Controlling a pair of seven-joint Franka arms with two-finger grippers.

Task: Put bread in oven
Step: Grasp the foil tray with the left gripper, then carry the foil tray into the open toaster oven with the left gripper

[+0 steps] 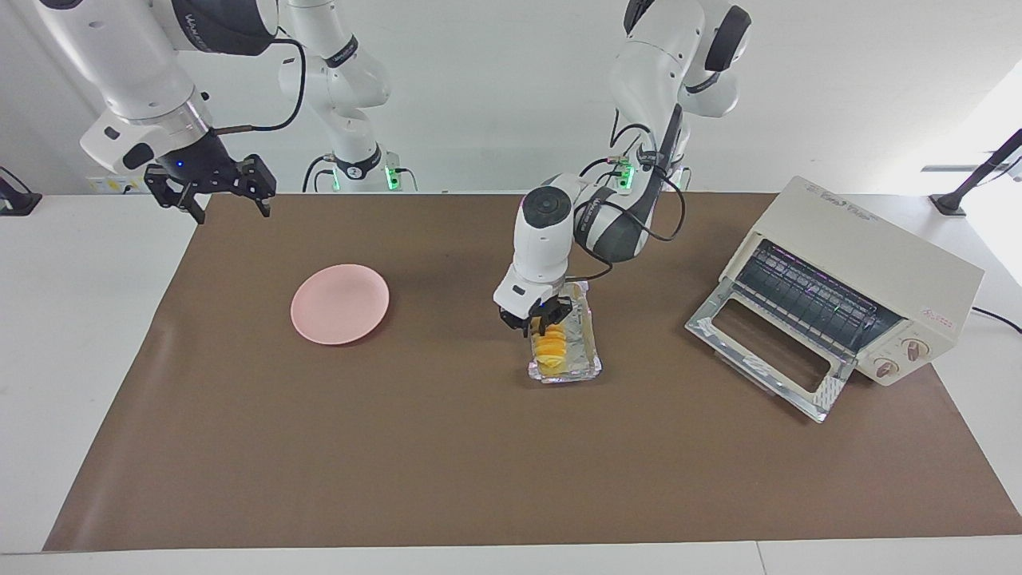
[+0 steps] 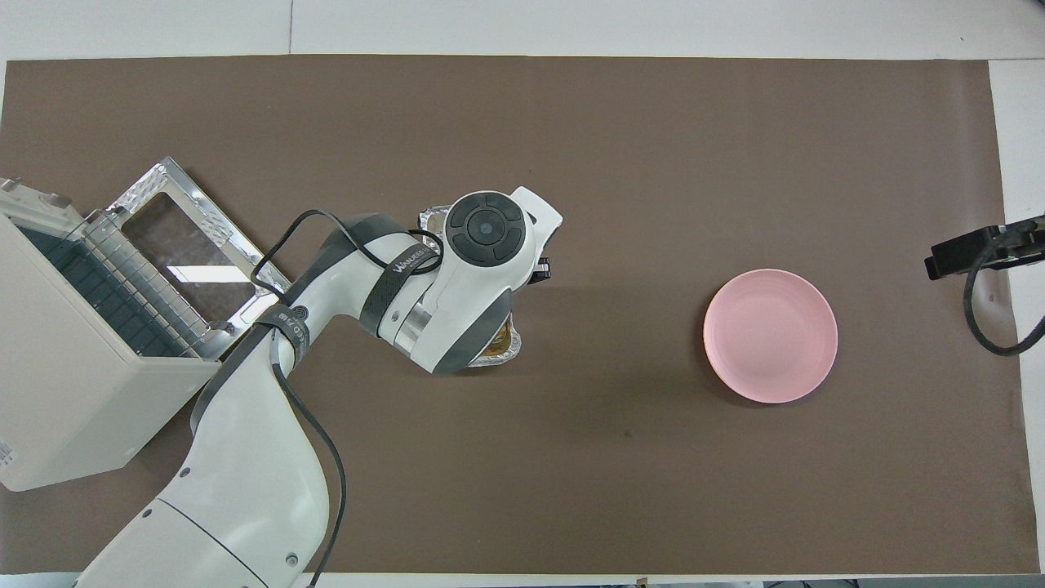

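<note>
Left hand (image 1: 540,324) down on the bread (image 1: 551,348) in the foil tray (image 1: 587,369), mid-surface
Its fingers look to be closing on the tray's edge; right hand (image 1: 214,187) waits released above the surface's corner; oven (image 1: 862,263) door down

wall: plain white | table (image 1: 72,335): white | brown mat (image 1: 447,447): covers most of table | light: bright, even

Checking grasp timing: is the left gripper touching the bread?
Touching. Facing view: left gripper sits down in the foil tray, fingertips against the bread.
</note>
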